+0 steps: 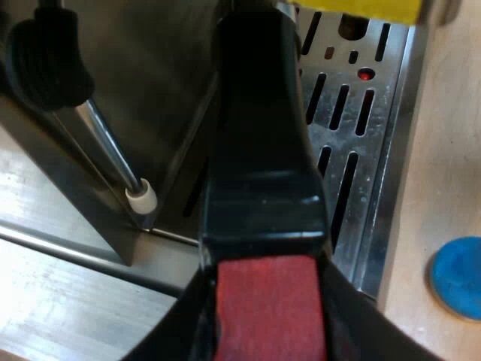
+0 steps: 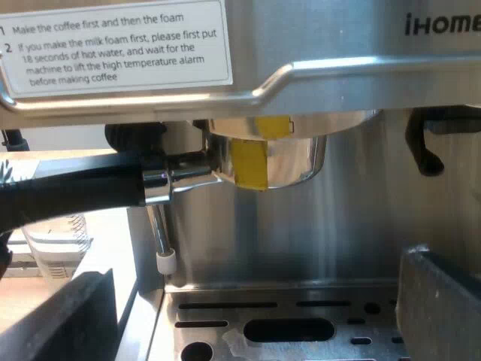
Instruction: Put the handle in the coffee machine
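Gripping the handle (image 1: 263,150) at its end, my left jaws are clenched on it: the black fingers (image 1: 169,335) lie one on each side of the red end (image 1: 267,308), pressed against it. From the red end the handle runs away from me as a glossy black bar, broad near the red and narrowing toward the espresso machine (image 1: 150,75), over the slotted steel drip tray (image 1: 376,150).

My left wrist view gives the red end and my hold on it. It also takes in a blue tamper (image 1: 458,277) standing on the tabletop (image 1: 443,135) just beside the tray's outer edge, and the steam wand (image 1: 113,150) with its white tip, near the machine's steel wall.

My right wrist view gives the far end of the same piece. The holder (image 2: 293,162) is a round metal cup with a strip of yellow tape (image 2: 249,164) on it, raised against the collar under the machine's front. Its dark handle sticks out level, passing just in front of the steam wand. I cannot tell whether it is locked in. A measuring glass (image 2: 56,241) stands beyond the handle, and a printed label (image 2: 113,41) sits on the machine's upper front.

My right jaws are released, their fingers (image 2: 71,320) well apart, low in front of the drip tray.
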You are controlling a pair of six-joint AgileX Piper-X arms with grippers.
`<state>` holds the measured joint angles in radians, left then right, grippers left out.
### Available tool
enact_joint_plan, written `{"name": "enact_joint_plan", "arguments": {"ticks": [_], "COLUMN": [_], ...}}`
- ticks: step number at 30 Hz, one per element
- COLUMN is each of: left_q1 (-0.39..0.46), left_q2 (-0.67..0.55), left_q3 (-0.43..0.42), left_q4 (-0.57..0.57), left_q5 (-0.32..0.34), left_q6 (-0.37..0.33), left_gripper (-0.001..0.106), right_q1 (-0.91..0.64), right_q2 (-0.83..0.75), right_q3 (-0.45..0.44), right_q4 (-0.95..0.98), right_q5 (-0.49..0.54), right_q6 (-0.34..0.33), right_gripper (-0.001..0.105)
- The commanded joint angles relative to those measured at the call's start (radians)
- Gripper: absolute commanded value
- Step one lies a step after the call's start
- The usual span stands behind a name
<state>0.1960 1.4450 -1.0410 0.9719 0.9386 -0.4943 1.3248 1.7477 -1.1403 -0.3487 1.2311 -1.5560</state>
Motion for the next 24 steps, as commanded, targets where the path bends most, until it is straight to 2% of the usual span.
{"name": "enact_joint_plan", "arguments": {"ticks": [1, 4, 10, 16, 24], "left_q1": [-0.003, -0.003, -0.003, -0.003, -0.011], "left_q2": [-0.016, -0.016, -0.016, -0.016, -0.016], "left_q3": [-0.037, -0.039, -0.039, -0.039, -0.039], "left_q4": [0.010, 0.052, 0.109, 0.109, 0.100], "left_q5": [0.146, 0.169, 0.169, 0.204, 0.209], "left_q6": [-0.018, -0.006, 0.051, 0.051, 0.051], "left_gripper": [0.001, 0.001, 0.001, 0.001, 0.001], "right_q1": [-0.007, -0.007, -0.007, -0.007, -0.007], "right_q2": [-0.003, -0.003, -0.003, -0.003, -0.003], "right_q3": [-0.002, -0.002, -0.002, -0.002, -0.002], "right_q4": [-0.008, -0.008, -0.008, -0.008, -0.008], "right_q5": [0.005, 0.005, 0.005, 0.005, 0.005], "right_q6": [-0.010, -0.010, -0.010, -0.010, -0.010], "right_gripper": [0.077, 0.077, 0.077, 0.077, 0.077]}}
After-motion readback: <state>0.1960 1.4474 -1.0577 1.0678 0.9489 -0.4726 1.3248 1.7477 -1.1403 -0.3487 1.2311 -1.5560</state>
